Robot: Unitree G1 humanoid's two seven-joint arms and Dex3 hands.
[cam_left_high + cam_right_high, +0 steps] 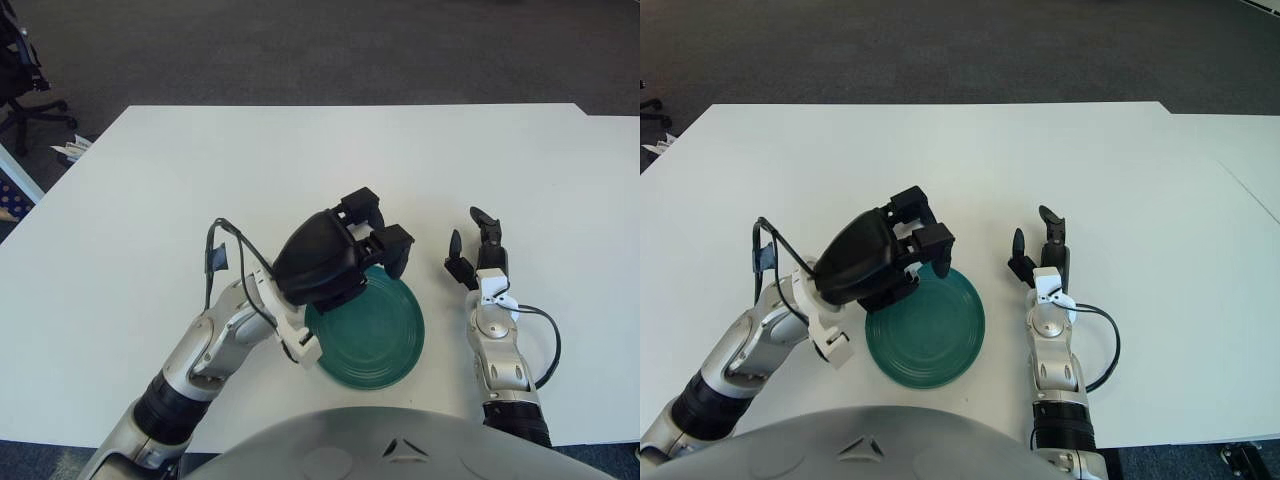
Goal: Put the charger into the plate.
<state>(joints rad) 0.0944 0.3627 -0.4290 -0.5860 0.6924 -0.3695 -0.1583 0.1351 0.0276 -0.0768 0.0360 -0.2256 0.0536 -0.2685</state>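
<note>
The left hand (345,250) is held over the upper-left rim of the green plate (385,345), prob. so a drop would land inside; its fingers are curled, but whether anything is gripped can't be told. The charger isn't visible in either view — poss. hidden under that hand. The right hand (478,250) is seen just right of the plate w/ fingers spread, nothing held, kept clear.

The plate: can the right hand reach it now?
Probably yes. The open right hand shows just right of the plate, bare table between; the left hand covers only its upper-left rim.
</note>
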